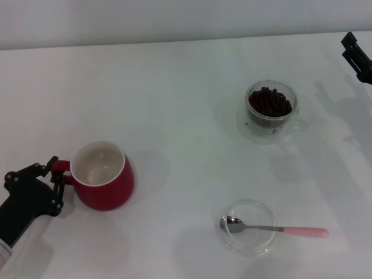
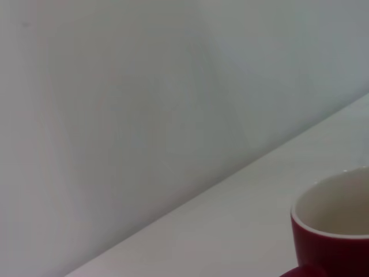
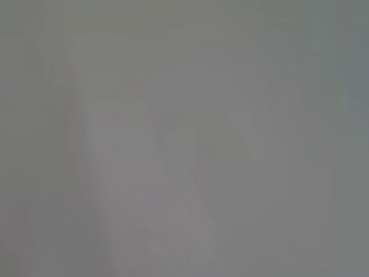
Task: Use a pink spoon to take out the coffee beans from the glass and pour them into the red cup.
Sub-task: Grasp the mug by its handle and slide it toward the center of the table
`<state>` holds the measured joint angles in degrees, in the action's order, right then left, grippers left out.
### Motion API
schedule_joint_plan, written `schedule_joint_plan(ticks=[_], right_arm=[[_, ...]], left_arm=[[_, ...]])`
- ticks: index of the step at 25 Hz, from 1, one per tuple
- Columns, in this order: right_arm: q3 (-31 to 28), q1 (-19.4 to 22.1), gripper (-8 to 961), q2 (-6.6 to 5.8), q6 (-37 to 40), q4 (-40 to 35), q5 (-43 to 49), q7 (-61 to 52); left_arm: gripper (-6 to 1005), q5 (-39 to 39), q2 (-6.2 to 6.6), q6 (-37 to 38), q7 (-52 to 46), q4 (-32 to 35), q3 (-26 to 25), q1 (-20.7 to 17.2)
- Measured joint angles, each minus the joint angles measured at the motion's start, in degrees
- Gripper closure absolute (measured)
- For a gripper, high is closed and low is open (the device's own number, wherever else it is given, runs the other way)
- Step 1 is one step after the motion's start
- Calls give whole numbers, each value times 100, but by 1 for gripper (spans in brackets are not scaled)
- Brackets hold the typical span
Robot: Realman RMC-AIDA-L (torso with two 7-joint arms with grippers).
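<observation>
The red cup (image 1: 103,176) stands upright at the front left, its white inside empty; it also shows in the left wrist view (image 2: 337,234). My left gripper (image 1: 56,176) is closed around its red handle. The glass (image 1: 272,113) stands at the back right with a heap of coffee beans (image 1: 269,102) inside. The pink spoon (image 1: 278,229) lies at the front right, its metal bowl in a low clear dish and its pink handle on the table. My right gripper (image 1: 358,57) hangs at the far right edge, beyond the glass and apart from it.
The low clear glass dish (image 1: 249,243) sits on the white table (image 1: 186,104) in front of the glass. A pale wall runs behind the table's back edge. The right wrist view shows only a blank grey surface.
</observation>
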<state>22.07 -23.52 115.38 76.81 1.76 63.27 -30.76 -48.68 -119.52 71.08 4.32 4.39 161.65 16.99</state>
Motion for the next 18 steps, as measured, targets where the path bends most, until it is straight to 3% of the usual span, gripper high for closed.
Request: schedule_joint_plan(ticks=[18], right_arm=[[-10, -21, 98, 0, -43, 0, 0, 15]], left_arm=[[901, 18, -22, -788, 16, 609, 30, 547]])
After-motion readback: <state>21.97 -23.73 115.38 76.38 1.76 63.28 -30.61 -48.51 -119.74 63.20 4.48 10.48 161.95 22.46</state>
